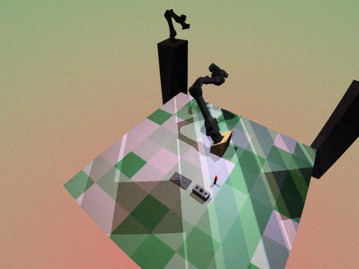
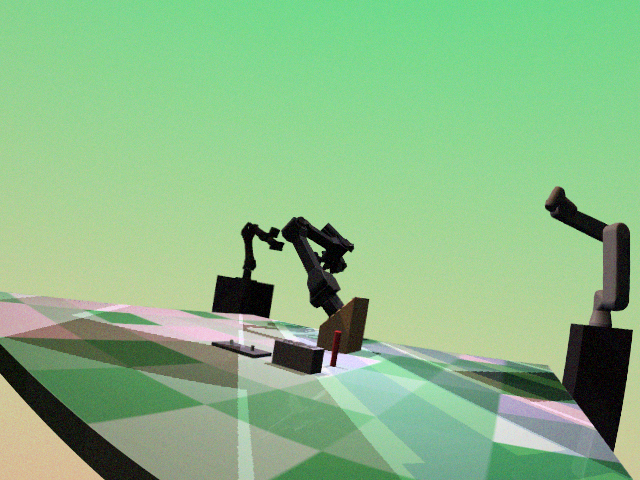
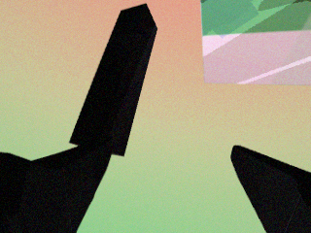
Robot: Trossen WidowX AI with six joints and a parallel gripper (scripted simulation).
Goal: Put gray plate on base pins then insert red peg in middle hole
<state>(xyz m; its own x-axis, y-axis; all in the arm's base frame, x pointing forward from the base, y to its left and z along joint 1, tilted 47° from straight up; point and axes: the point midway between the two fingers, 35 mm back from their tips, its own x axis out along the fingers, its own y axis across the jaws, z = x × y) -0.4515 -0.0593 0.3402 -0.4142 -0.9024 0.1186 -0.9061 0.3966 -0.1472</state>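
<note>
The gray plate, a thick block with three holes on top, rests on the table beside the base, apart from it. The base is a thin dark slab lying flat with two small upright pins; both pins are bare. The red peg stands upright near the plate, on the arm's side. My gripper is open in the wrist view, with nothing between its fingers. The arm holds it raised, well above and away from plate and peg. The top and exterior views show the fingers too small to make out.
My arm stands on a wooden wedge-shaped mount behind the peg. A second arm stands on a black pedestal beyond the table's far corner. Another pedestal stands past the right edge, bearing a third arm.
</note>
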